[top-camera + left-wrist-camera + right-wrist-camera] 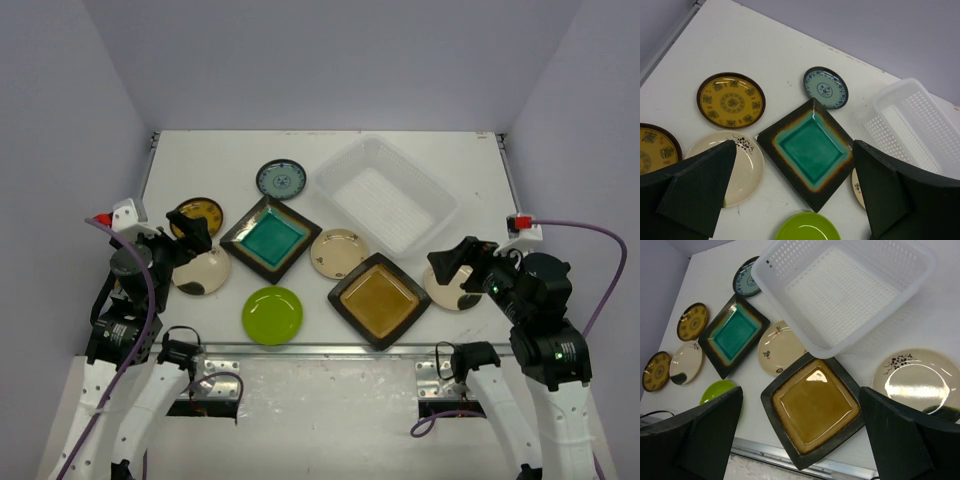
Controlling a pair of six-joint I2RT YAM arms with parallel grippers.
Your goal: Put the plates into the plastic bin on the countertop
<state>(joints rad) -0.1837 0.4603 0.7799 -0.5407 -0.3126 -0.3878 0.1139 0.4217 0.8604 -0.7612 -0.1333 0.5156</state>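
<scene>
I see the white countertop (200,160) carrying the plastic bin (385,200) just beyond my right claw (458,262). A cream plate (450,292) lies beneath that claw, with the amber square plate (379,298) to its left. A second cream plate (205,272) lies beneath my left claw (192,238), with the teal square plate (272,238) to its right.

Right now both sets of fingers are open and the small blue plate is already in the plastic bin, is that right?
No: the top external view shows the small blue plate on the countertop beside the empty plastic bin.
</scene>
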